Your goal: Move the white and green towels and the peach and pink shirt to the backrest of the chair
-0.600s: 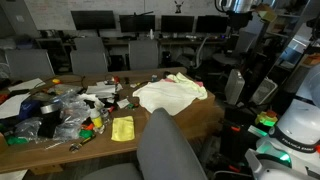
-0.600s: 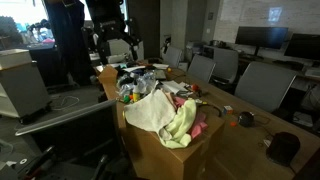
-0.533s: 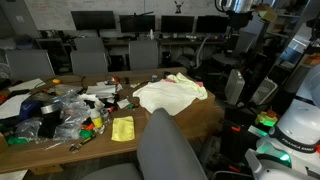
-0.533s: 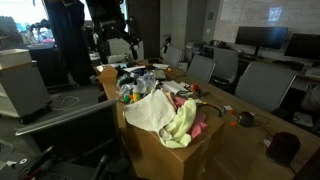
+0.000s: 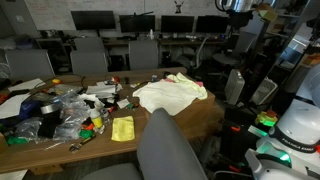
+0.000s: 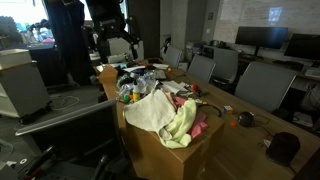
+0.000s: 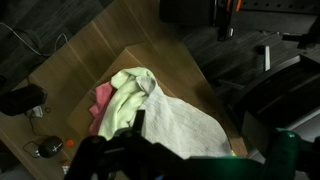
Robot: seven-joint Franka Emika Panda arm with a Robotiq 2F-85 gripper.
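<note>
Gripper shows dark and blurred at the wrist view's bottom edge, above the wooden table; its jaws are spread wide. White towel, green towel and pink shirt lie heaped together at the table's end, near the grey chair.

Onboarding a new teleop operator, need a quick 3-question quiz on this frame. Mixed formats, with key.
1. True or false: a cloth already hangs on the grey chair backrest.
2. In the wrist view, which cloth lies against the white towel? A) green towel B) blue towel C) black shirt
3. Short answer: what colour is the shirt that peeks out beside the green towel?
Key: 1 false; 2 A; 3 pink.
</note>
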